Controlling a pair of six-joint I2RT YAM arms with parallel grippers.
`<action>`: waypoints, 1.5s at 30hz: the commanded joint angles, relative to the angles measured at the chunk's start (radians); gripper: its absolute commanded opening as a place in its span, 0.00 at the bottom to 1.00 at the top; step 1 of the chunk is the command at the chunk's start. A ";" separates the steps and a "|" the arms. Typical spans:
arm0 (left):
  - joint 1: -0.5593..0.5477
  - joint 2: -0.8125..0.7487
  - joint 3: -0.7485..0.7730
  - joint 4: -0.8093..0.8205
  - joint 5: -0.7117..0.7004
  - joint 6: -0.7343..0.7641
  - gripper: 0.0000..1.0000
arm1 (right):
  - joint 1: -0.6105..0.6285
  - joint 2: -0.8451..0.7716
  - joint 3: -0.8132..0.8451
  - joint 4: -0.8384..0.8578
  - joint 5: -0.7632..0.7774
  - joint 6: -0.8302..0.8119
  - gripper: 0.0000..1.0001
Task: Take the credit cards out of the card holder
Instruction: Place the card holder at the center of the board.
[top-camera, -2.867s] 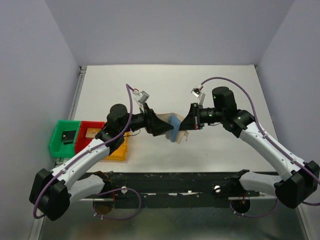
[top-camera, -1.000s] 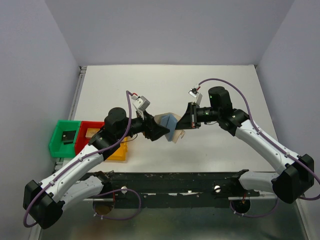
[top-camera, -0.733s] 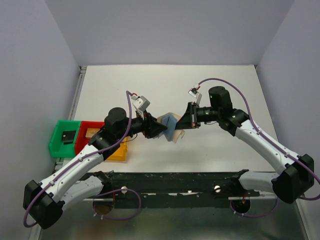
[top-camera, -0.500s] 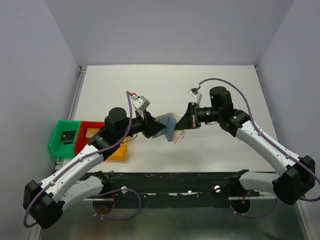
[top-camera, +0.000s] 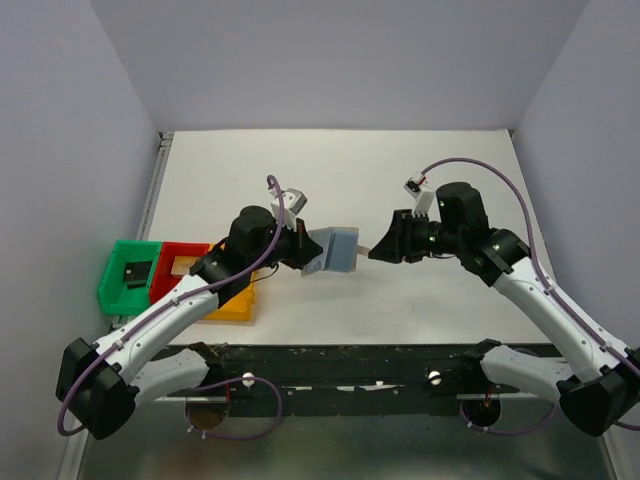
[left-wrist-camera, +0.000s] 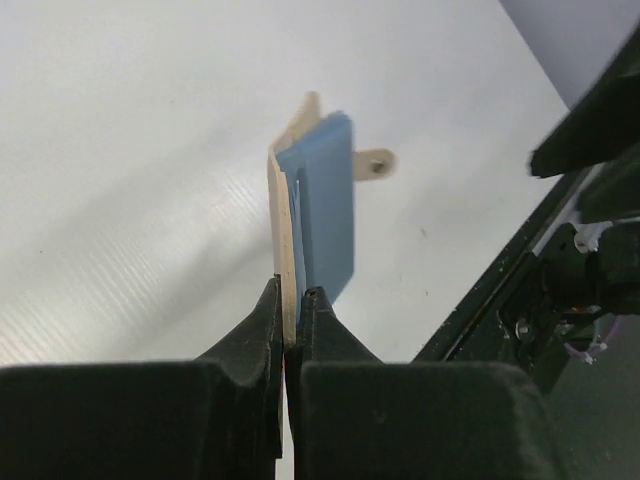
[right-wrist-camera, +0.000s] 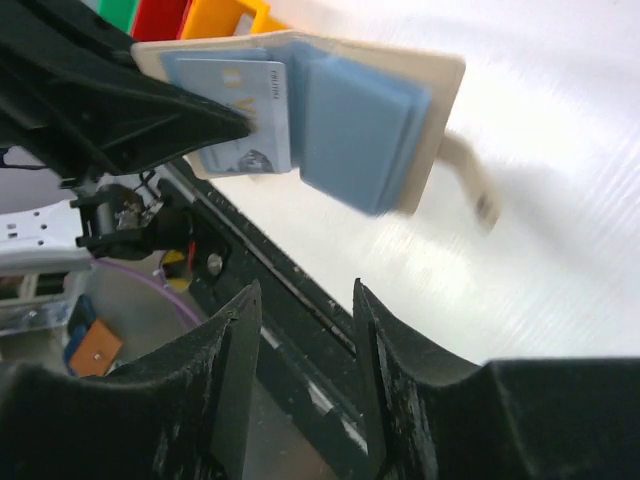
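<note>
Currently held: our left tool (left-wrist-camera: 290, 300) is clenched on the left edge of the card holder (left-wrist-camera: 322, 210), pinching the tan border and a blue panel together.
Where: the holder is up off the desk (top-camera: 420, 170), mid-scene between the two arms.
Why so: we judge this grip turns the pocket face toward the right arm, so cards can be drawn out sideways.
Other arm: our right tool (right-wrist-camera: 302, 295) is released, with nothing between the jaws. It sits just right of the holder, apart from it.
Cards: one silvery-white credit card (right-wrist-camera: 245, 112) sits in the pocket beside the left fingertips. We can't see any others in the holder.
Holder look: light-blue panels, tan border, strap tab (right-wrist-camera: 468, 170) with a snap hanging off the right side.
Bins: green bin (top-camera: 130, 275), red bin (top-camera: 180, 262) and yellow bin (top-camera: 232, 305) at near left. The green one holds a small flat black piece, likely a card.
</note>
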 joint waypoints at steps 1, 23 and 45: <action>-0.003 0.071 0.022 0.011 -0.111 -0.084 0.00 | -0.004 -0.097 -0.013 0.005 0.145 -0.077 0.49; -0.001 0.461 -0.052 0.441 0.111 -0.293 0.00 | -0.003 0.165 -0.342 0.555 -0.046 0.076 0.36; 0.036 0.625 0.027 0.243 0.113 -0.180 0.13 | -0.026 0.452 -0.416 0.726 -0.027 0.085 0.33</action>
